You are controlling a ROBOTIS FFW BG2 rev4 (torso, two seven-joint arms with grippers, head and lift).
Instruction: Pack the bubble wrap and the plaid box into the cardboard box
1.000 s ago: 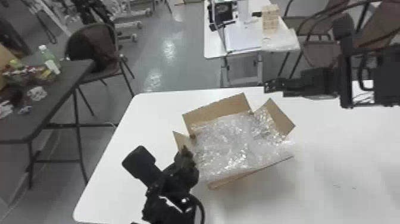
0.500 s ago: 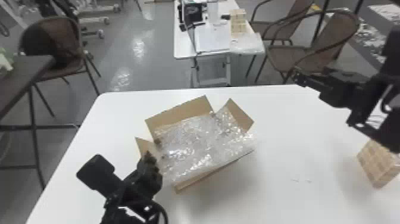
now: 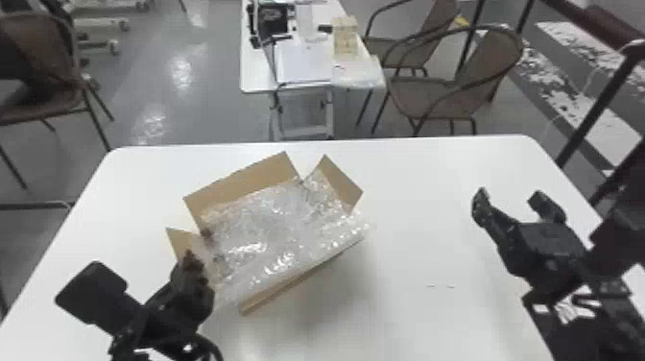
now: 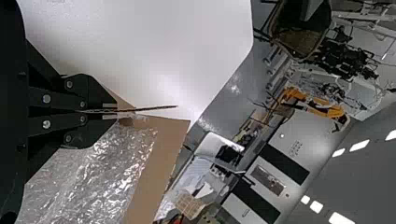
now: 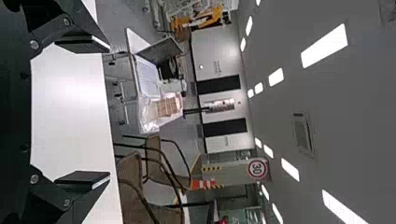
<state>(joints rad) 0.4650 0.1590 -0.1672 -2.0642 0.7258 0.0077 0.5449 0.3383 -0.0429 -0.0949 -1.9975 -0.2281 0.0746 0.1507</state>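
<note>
The cardboard box [image 3: 240,187] stands on the white table with its flaps up. Bubble wrap [image 3: 288,225] lies across its opening and overhangs the near side. At the box's left flap is my left gripper [image 3: 193,259]. In the left wrist view that gripper [image 4: 116,111] is shut on the thin flap edge, beside the bubble wrap [image 4: 88,177]. My right gripper [image 3: 511,194] is apart from the box, over the table's right part, with nothing between its spread fingers; the right wrist view has the same gripper [image 5: 102,112] wide open.
The white table [image 3: 408,192] extends to the right of the box. Behind it stand another table [image 3: 259,72], bearing a checkered box [image 3: 345,38], and brown chairs [image 3: 441,81]. A dark shelf or rack post is at the far right.
The head view has turned to the right. My right gripper has come back nearer to the robot, and its fingers now show spread. The left gripper has stayed at the box flap.
</note>
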